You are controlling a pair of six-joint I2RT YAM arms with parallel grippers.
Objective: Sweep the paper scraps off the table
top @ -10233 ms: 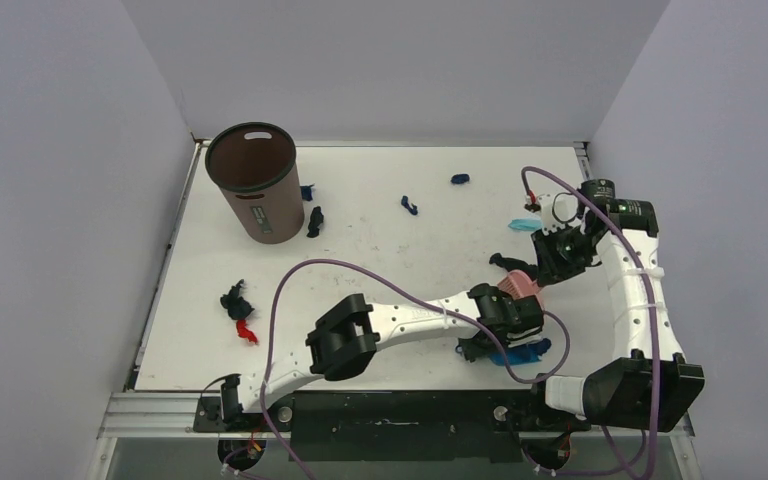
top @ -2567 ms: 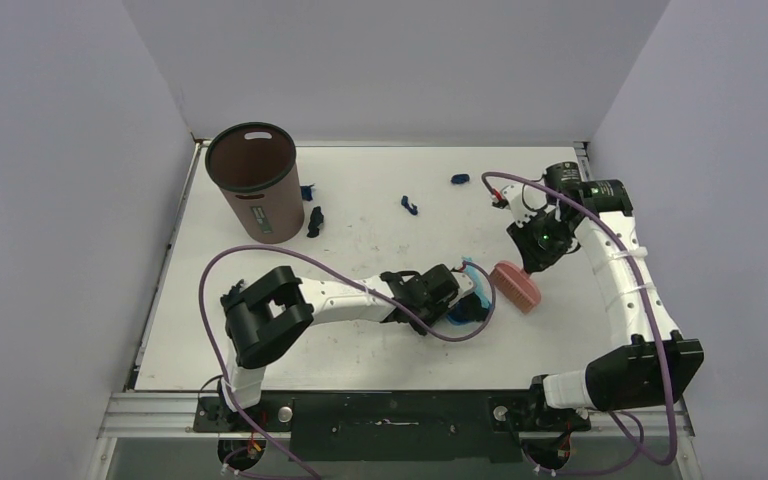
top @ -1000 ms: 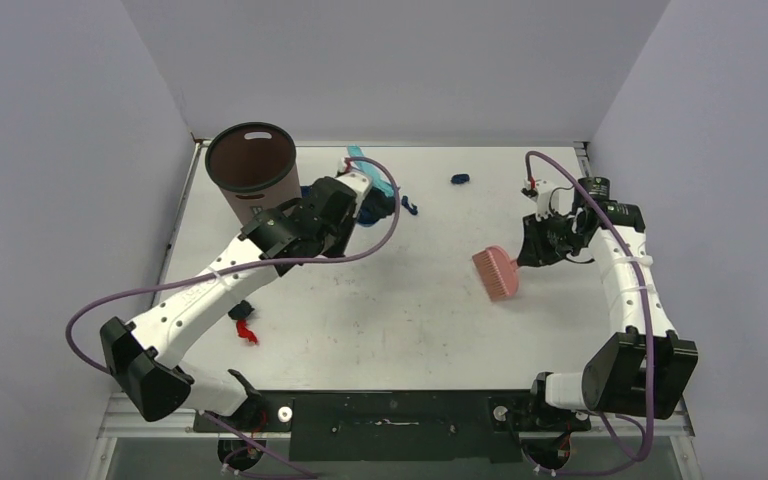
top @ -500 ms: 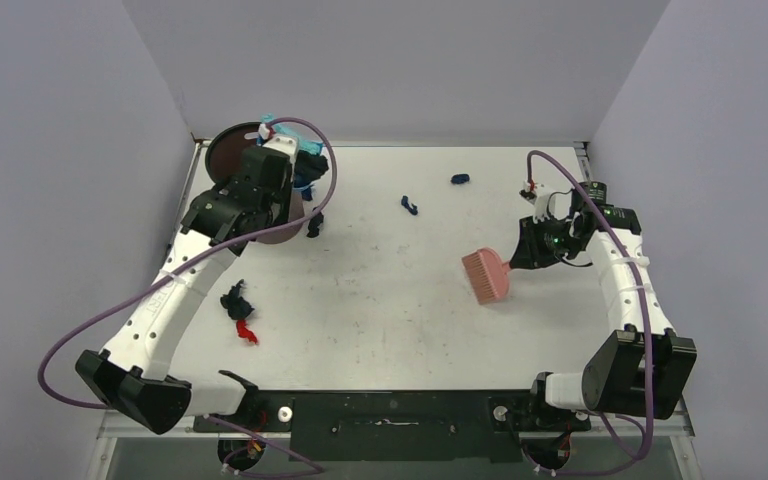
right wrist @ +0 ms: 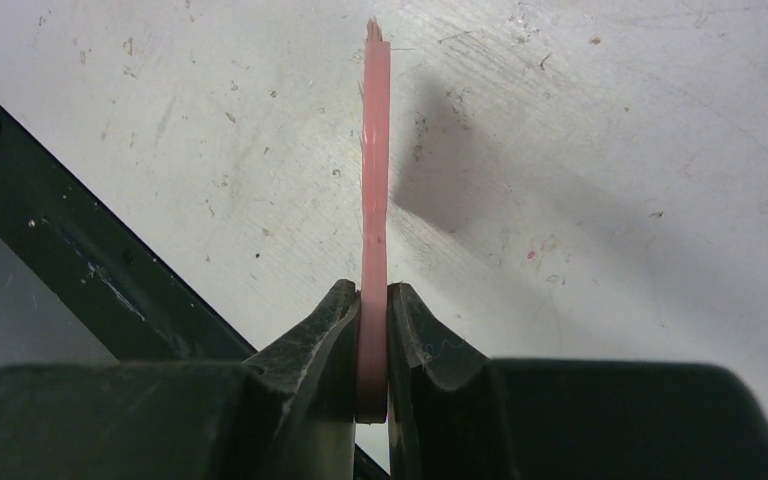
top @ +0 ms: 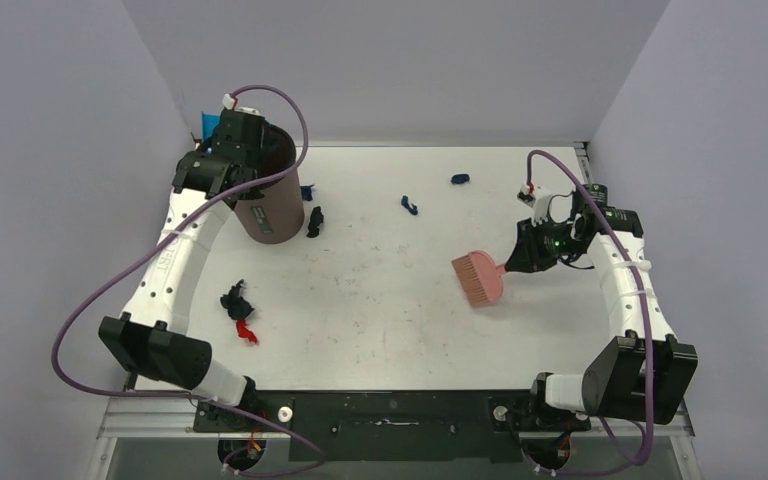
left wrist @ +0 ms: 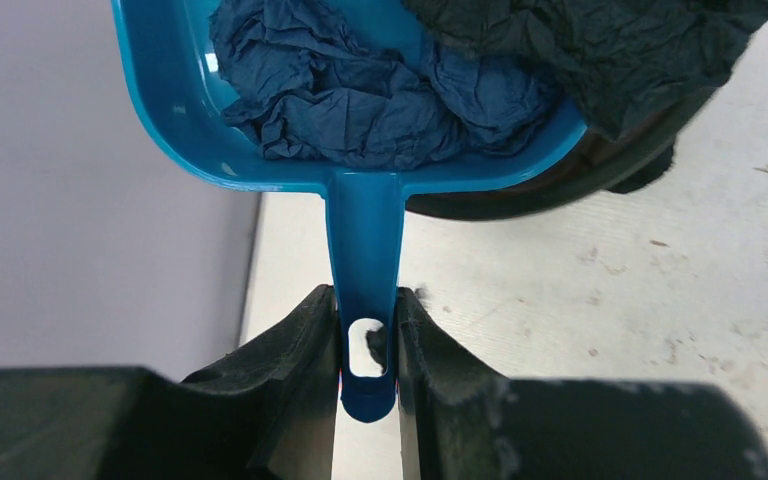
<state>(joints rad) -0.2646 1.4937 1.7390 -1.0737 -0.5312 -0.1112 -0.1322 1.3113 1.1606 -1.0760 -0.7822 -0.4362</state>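
**Loaded pan at the bin, brush waiting over the counter**

The left hand (left wrist: 365, 340) is clamped on the thin handle of the pan (left wrist: 175, 110), its fingers pinching the handle just behind the hanging hole. The handle runs straight out from the hand, so the pan's long axis follows the hand's. The open lip points away, over the rim of the bin (top: 270, 205) at the far left corner of the counter (top: 380, 330). Crumpled scraps (left wrist: 360, 90) fill the pan, and a darker wad at the lip overhangs the bin's rim.

The right hand (right wrist: 372, 340) is closed on the brush (right wrist: 374, 150). It shows edge-on in the wrist view, with its long axis in line with the hand. From above, its head points left toward mid-counter, well apart from any scrap.

More scraps lie loose on the counter:
- two beside the bin
- two small ones near the far edge
- a dark clump with a red bit (top: 246, 331) near the left edge

The scraps look light, soft and springy. They will likely skid or roll ahead of the bristles, and may cling in the pan when it is tipped. They are better pushed than pinched, so hold the pan and brush by their handles. The scraps are balled up, with no clear long axis; only the mid-far one looks slightly stretched.
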